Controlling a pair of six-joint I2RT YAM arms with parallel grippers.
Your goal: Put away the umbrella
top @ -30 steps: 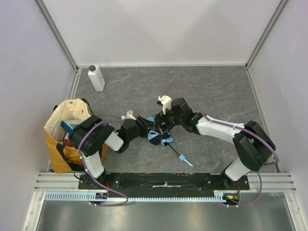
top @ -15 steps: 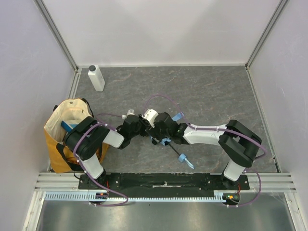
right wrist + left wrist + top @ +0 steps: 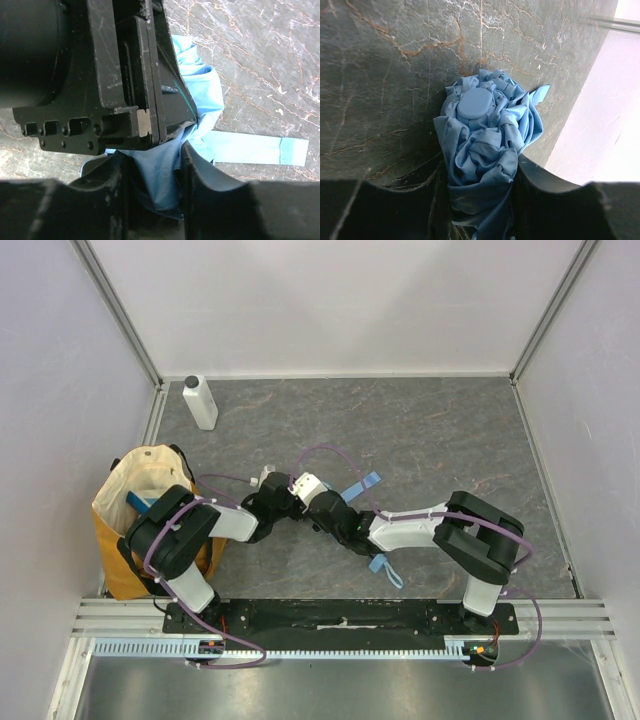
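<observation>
Two tools now meet over the middle of the tabletop (image 3: 450,440). A second ago the right arm reached in from farther right, with its tool above a blue bundle that showed plainly from above. Since then the arm has folded in, and the right tool (image 3: 322,510) has moved left and down until it sits just beside the left tool (image 3: 278,502). From above, the bundle is now mostly hidden under the two of them.

The umbrella (image 3: 480,135) lies on the tabletop between the arms. The left tool (image 3: 480,200) grips its crumpled blue cloth, which fills the gap between the two fingers, with the round cap facing the camera. The right tool (image 3: 155,185) is also closed on the cloth, touching both of its fingers right next to the black body of the left tool.

A flat blue strap (image 3: 360,486) now sticks out to the upper right. It did not show in the earliest view. The loop (image 3: 384,569) at the near end lies about where it was.

The yellow-and-cream bag (image 3: 125,500) at the left edge and the white bottle (image 3: 199,402) in the far left corner have not moved. Any writing on the bottle is too small to read.
</observation>
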